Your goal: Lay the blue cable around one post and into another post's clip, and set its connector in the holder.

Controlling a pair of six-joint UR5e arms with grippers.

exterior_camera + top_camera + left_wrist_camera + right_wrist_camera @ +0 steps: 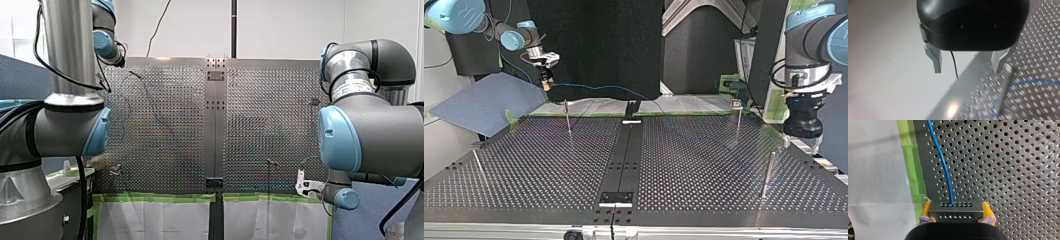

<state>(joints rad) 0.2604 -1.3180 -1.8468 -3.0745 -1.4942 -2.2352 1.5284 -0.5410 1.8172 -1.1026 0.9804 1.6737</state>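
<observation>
At the top view's far left, my right gripper: yellow pads clamped on the connector, raised above the far edge of the perforated table.
Connector: dark block gripped by its two side faces, near the green tape that edges the table.
Blue cable: leaves the connector's face between the pads and spans rightward in the top view along the far edge, toward the centre strip.
Thin post: upright near the far edge, below the held connector; the cable passes behind and above it.
Centre strip: dark, running from far edge to near edge, with a small bracket at its near end.
Clip-headed post: upright to the right of the strip, with a small block at its tip.
At the far right, my left gripper: black body, metal fingers spread wide with nothing between them. Ahead of it a loop of the cable lies on the table beside a blurred post.
</observation>
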